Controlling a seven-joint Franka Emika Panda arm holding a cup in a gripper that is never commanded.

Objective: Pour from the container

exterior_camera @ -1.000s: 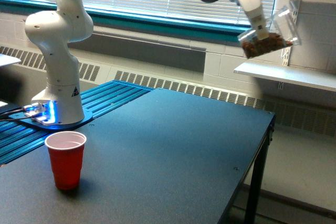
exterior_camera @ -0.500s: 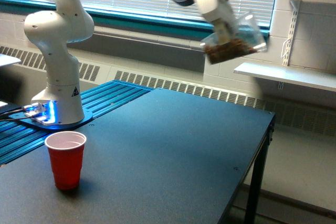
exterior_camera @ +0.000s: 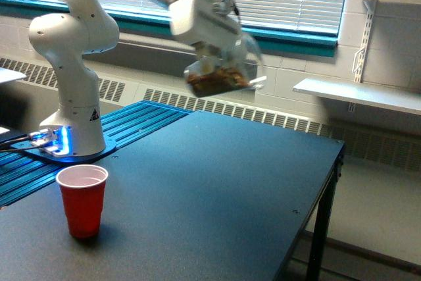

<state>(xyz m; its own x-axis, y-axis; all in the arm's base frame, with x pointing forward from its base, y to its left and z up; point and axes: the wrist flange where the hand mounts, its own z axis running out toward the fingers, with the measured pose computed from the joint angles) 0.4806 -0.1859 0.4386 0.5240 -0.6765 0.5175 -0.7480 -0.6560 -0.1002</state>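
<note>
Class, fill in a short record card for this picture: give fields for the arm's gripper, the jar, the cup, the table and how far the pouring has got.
Gripper: shut on the clear jar, high above the table
Clear jar: tilted, brown contents inside
Red cup: upright on the table, looks empty, toward the exterior view's left
Table: dark top
Pouring: not yet begun; jar not over the cup

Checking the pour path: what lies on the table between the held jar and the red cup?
Nothing. In the exterior view the stretch of dark table between the clear jar, held aloft by the hand, and the red cup is bare.
</note>
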